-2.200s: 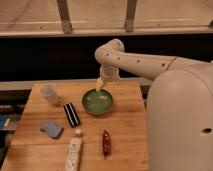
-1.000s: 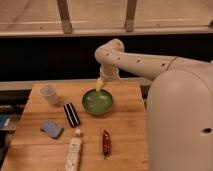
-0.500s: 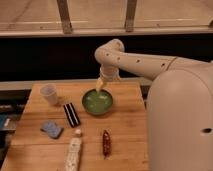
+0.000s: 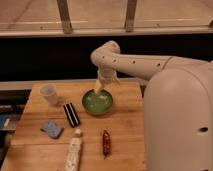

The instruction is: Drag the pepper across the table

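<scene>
**A:** What takes up most of the frame?

**B:** The robot's white body, bulking over the right side. Next is the table, its light-brown planks spreading across the lower left and centre.

**A:** And the arm?

**B:** The arm runs leftward from the body across the middle and bends down near the centre. It ends in the gripper, which hangs well above a green bowl. The gripper is parted.

**A:** The smaller things?

**B:** A white bottle-like object lies at the bottom edge, left of centre. A black-and-white striped bar sits just left of the bowl. A pale cup stands towards the table's upper left corner, and a blue pad lies at lower left.

**A:** The pepper?

**B:** The pepper, dark red and slim, lies on the table at lower centre. It is below the bowl and right of the bottle, touching neither, and well apart from the gripper.
</scene>
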Tool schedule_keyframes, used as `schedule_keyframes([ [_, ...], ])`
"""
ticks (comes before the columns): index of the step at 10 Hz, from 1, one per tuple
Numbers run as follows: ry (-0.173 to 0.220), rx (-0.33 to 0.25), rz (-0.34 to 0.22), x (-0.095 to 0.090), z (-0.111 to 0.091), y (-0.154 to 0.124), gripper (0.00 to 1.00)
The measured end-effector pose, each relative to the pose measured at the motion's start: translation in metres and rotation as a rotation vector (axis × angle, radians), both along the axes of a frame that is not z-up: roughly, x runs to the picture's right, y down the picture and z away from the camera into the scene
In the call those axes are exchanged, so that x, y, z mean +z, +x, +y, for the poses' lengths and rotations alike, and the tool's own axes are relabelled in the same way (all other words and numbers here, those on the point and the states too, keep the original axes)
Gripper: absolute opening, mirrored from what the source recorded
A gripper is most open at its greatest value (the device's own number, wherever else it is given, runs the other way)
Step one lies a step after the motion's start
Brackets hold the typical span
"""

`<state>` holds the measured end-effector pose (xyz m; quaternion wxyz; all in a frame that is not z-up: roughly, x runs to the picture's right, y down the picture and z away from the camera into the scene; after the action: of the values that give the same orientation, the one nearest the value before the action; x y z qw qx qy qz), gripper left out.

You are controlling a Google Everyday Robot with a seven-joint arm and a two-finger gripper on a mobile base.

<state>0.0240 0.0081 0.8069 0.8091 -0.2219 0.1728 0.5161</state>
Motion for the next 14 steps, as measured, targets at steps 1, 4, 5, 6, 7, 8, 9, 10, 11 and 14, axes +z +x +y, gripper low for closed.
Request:
schedule_keyframes([
  [1, -0.008, 0.008, 0.020, -0.005, 0.010, 0.010, 0.80],
  [4, -0.022, 0.060, 0.031, -0.024, 0.050, 0.028, 0.80],
  [5, -0.032, 0.073, 0.017, -0.027, 0.062, 0.026, 0.80],
  [6, -0.047, 0.082, -0.002, -0.027, 0.076, 0.019, 0.80],
  [7, -0.057, 0.085, -0.017, -0.026, 0.085, 0.013, 0.80],
  [8, -0.075, 0.091, -0.035, -0.026, 0.100, 0.005, 0.80],
  [9, -0.087, 0.093, -0.040, -0.026, 0.108, 0.003, 0.80],
  [10, -0.097, 0.096, -0.040, -0.027, 0.116, 0.001, 0.80],
  [11, -0.103, 0.101, -0.039, -0.029, 0.124, -0.002, 0.80],
  [14, -0.124, 0.139, -0.031, -0.034, 0.151, -0.001, 0.80],
])
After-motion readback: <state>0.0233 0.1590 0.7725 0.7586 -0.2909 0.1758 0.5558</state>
